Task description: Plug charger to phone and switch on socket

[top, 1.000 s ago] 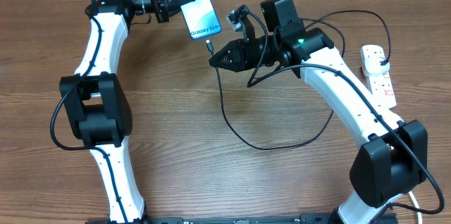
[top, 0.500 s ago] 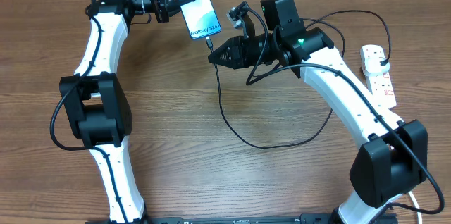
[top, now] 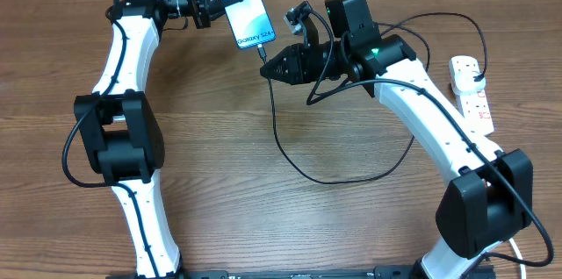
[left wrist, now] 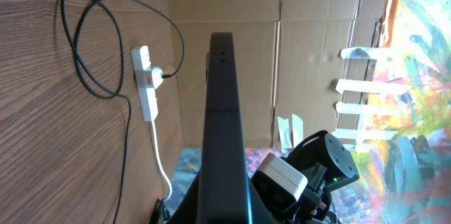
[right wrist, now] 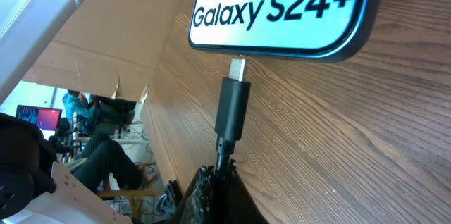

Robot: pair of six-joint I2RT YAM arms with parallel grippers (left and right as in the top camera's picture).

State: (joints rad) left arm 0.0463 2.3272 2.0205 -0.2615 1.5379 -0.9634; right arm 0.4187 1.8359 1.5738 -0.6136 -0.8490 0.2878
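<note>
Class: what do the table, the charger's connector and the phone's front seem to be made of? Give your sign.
The table: wood or wood-look laminate, matt; grain lines show. The charger connector: matt black plastic body, with a bare shiny metal tip. The phone: smooth front, probably glass; dark glossy rim.

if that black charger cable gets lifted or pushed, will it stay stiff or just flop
Probably floppy: the charger lies in loose curves across the table, so it should sag rather than push. Only the short connector looks stiff. Likely light, trailing easily behind the right pincer.
</note>
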